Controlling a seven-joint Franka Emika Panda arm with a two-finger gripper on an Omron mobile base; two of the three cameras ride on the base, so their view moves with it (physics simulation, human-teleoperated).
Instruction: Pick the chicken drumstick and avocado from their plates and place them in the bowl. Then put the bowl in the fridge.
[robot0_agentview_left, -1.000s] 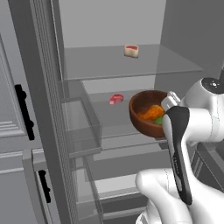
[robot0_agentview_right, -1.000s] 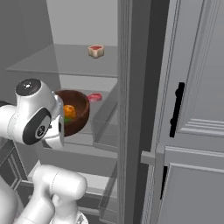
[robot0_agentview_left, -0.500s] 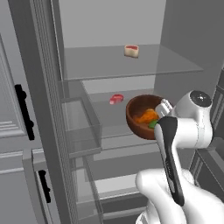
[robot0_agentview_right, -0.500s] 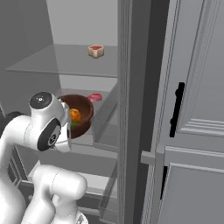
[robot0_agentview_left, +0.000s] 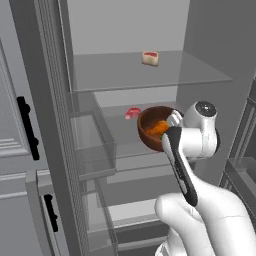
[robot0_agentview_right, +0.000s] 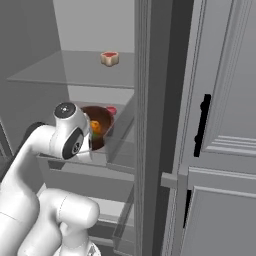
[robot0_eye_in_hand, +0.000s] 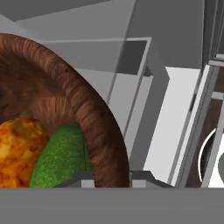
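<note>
My gripper is shut on the rim of the reddish-brown bowl, one fingertip inside the wall and one outside. The orange-brown chicken drumstick and the green avocado lie side by side in the bowl. In the left base view the bowl hangs over the middle glass shelf inside the open fridge, with the gripper at its right rim. From the right base view the bowl shows past the arm's wrist, the drumstick in it. The plates are out of view.
A small cake-like piece sits on the upper shelf. A pink meat piece lies on the middle shelf behind the bowl. A clear drawer juts out at the left. Grey cabinets with black handles flank the fridge.
The arm has carried the bowl deeper into the fridge, over the middle shelf and closer to the pink meat piece. The grip on the rim is unchanged.
</note>
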